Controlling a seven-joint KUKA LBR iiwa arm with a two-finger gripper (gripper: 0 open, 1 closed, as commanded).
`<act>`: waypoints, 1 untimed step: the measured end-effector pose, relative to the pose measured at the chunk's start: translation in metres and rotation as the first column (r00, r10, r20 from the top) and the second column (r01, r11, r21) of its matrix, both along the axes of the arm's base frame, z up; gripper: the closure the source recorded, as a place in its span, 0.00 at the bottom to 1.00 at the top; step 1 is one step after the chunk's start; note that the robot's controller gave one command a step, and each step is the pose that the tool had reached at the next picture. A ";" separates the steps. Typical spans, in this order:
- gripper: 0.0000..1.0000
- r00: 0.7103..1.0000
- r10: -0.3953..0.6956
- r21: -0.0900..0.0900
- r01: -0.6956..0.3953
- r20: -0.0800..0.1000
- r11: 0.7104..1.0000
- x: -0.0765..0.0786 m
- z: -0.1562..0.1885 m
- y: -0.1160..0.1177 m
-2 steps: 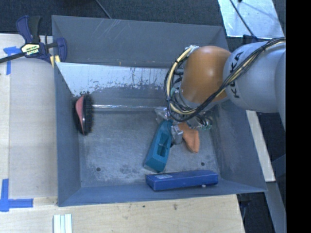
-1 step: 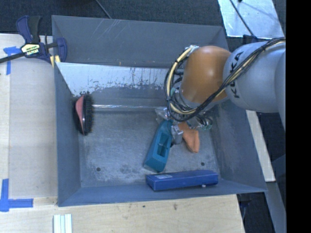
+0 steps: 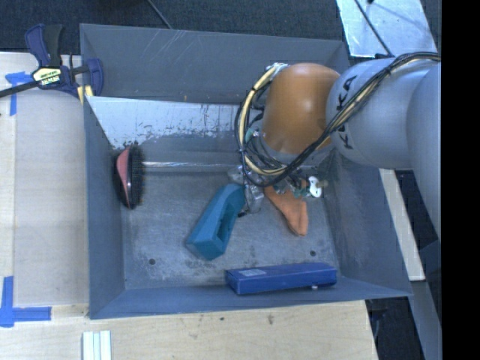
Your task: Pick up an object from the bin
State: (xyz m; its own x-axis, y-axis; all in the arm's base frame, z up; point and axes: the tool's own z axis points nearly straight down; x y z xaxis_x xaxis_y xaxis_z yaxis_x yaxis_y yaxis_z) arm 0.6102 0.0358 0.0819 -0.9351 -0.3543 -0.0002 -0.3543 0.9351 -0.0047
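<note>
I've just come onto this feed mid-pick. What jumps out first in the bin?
The arm's rounded orange cover fills the upper right of the bin. Below it, the gripper is low at the upper end of a teal block lying slantwise mid-bin. An orange carrot-like piece lies just right of the gripper, a dark blue flat box lies along the near wall, and a clear-handled brush is by the left wall.

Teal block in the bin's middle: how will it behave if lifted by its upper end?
The teal block looks solid and thick-sided, so probably stiff, not floppy. It is long, and the gripper is at its upper end, so it may swing down from an end grasp. Flat faces suggest it will slide rather than roll.
</note>
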 end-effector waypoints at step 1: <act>1.00 1.000 0.001 0.007 -0.001 -0.001 1.000 -0.031 0.017 0.009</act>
State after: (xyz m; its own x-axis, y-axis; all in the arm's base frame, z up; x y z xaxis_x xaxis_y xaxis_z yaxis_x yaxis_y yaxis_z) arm 0.5789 0.0449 0.0986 -0.9349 -0.3549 -0.0016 -0.3549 0.9349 0.0025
